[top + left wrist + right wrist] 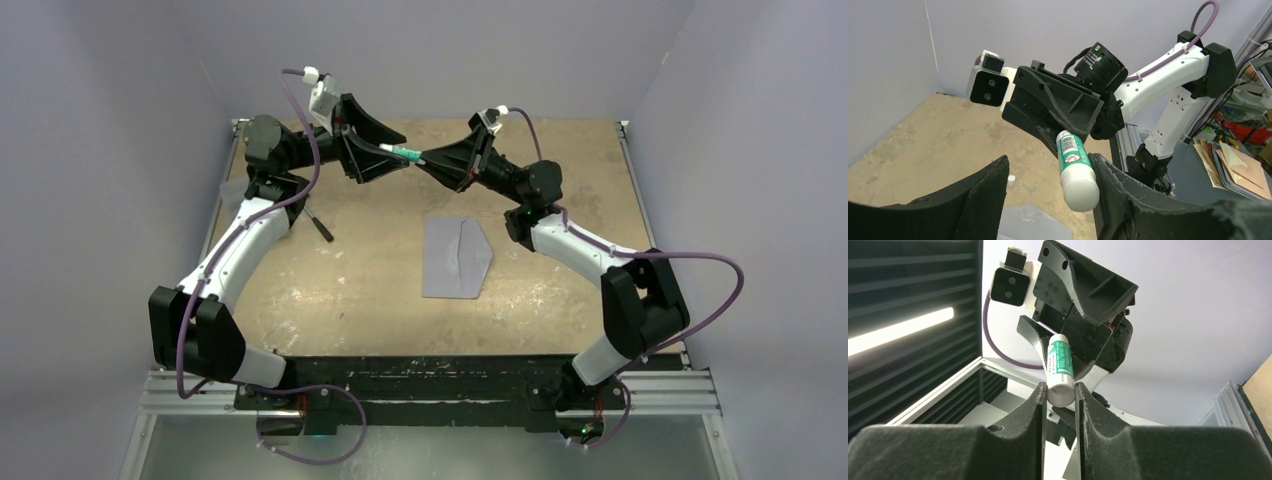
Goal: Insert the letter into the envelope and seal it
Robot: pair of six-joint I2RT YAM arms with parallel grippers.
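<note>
**Glue stick held between the two grippers above the far side of the table**

The glue stick (1060, 365), green and white, is gripped at one white end by the right gripper (1061, 390), whose fingers are narrow and pressed on it from both sides. The other white end is found between the fingers of the left gripper (1048, 167), which are spread wide. This end lies just beside one finger, but contact cannot be confirmed. Both grippers are raised over the far half of the table (560, 180), near the back wall.

The envelope (450, 262) is laid flat in the middle of the table, with its pointed flap turned toward the right arm. It is well apart from every table edge and from both arms. In the left wrist view only one corner of it is seen, cut off by the picture border.

The letter cannot be made out in any view. A thin dark object (320, 225) beside the left arm is too small to be identified.
</note>
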